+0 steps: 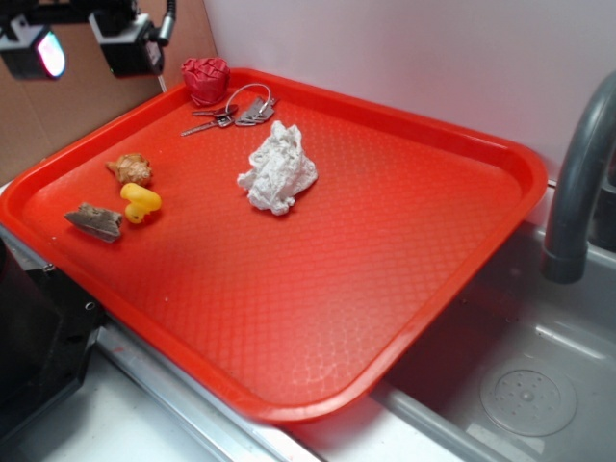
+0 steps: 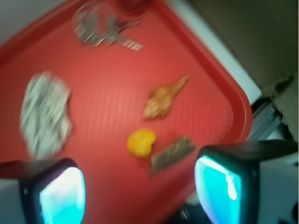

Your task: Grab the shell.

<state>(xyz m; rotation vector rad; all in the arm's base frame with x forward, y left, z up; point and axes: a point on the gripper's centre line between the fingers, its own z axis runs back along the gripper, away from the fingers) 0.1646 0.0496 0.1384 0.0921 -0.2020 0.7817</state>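
The shell (image 1: pixel 131 169) lies on the red tray (image 1: pixel 385 289), near the tray's left rim. The yellow duck (image 1: pixel 141 202) sits just beside the shell, toward the tray's front edge, and the grey-brown rock (image 1: pixel 95 221) lies just beyond the duck on the same side. In the wrist view the shell (image 2: pixel 163 98) shows a bulbous body tapering to a pointed tip, with the tip directed at the tray rim and away from the duck (image 2: pixel 141 142).

Handling, as judged: the shell appears rigid, light and hard, with a knobby surface that gives the pads some purchase but uneven contact. The tapered tip is likely to slip out of a closing grip. Take hold across the widest part of the body, with the pads set crosswise to the long axis. Keep the grip clear of the duck, which is close enough to be nudged.

The pincer (image 1: pixel 94 43) hangs above the tray's far left corner, well apart from the shell and above it. The jaws stand wide apart. One finger (image 2: pixel 56 191) and the other (image 2: pixel 229 182) frame the lower edge of the wrist view with open tray between them. The pincer holds nothing and touches nothing. The wrist view is blurred, so fine surface detail cannot be confirmed.
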